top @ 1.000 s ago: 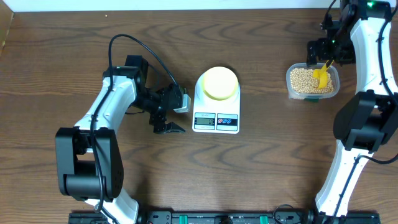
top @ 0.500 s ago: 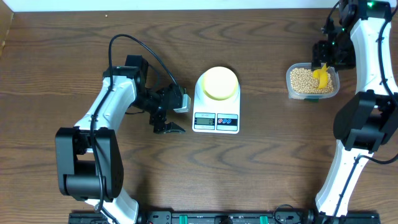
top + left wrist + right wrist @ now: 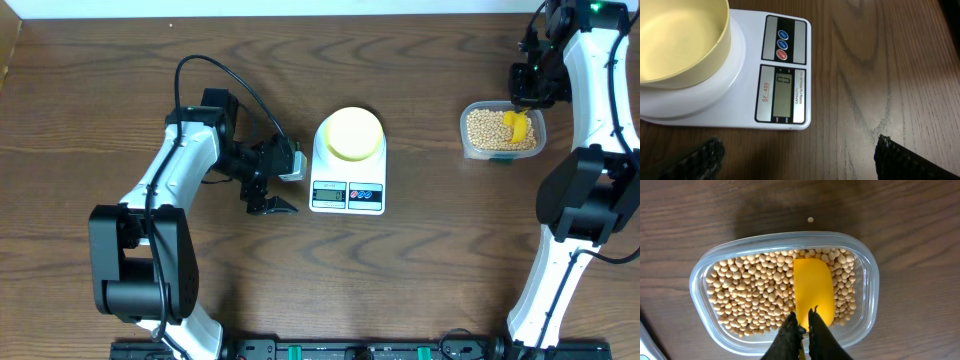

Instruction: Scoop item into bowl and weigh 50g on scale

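Logging the right gripper (image 3: 803,326) first: you have its 2 fingers pinched almost together on the near end of the scoop (image 3: 812,287), and a sliver of yellow handle shows between them, so it grips the scoop. The scoop rests on the beans (image 3: 750,295) in the right half of the clear tub (image 3: 868,282), which stands on the table (image 3: 450,260) at the far right, well apart from the scale (image 3: 347,200). 1 stray bean (image 3: 810,219) lies on the wood just beyond the tub. Your left gripper (image 3: 796,159) is spread as wide as it goes and holds nothing. It sits low over the table just beside the scale, facing it. The bowl (image 3: 351,133) sits on the scale's platform with no beans in it. The display (image 3: 784,92) reads 0.
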{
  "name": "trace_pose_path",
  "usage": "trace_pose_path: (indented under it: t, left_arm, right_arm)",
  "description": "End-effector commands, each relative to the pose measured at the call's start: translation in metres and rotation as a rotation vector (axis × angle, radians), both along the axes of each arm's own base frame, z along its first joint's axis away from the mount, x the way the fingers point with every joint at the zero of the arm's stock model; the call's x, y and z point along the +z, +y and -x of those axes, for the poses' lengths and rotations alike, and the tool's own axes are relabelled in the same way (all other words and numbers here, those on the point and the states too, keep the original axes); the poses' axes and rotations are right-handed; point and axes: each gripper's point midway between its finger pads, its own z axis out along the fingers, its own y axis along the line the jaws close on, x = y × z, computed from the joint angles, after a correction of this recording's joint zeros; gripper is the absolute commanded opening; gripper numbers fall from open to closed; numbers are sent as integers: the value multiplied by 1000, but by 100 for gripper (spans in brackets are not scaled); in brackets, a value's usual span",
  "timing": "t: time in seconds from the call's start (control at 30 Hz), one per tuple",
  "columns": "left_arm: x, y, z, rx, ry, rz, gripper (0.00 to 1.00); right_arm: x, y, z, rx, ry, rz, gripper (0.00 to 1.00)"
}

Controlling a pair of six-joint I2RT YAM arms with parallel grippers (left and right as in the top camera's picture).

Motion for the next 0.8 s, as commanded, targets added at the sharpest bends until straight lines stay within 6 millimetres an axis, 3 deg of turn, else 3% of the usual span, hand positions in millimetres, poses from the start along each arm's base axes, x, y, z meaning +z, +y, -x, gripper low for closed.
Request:
trace_pose_path:
  t: [0.0, 0.17, 0.37, 0.53, 0.77]
  left_arm:
    - [2, 0, 1, -4, -6, 6, 98]
    - [2, 0, 1, -4, -6, 6, 98]
    - [2, 0, 1, -4, -6, 6, 98]
    - [2, 0, 1, -4, -6, 6, 98]
    - [2, 0, 1, -4, -6, 6, 98]
  right_arm:
    - [-4, 1, 1, -1, 16, -5, 1]
    - [-4, 6, 2, -10, 19, -31, 1]
    - [-17, 21, -1, 23, 0, -195, 1]
    - [-27, 17, 1, 8, -18, -328, 1]
    - [-14, 0, -2, -37, -107, -528, 1]
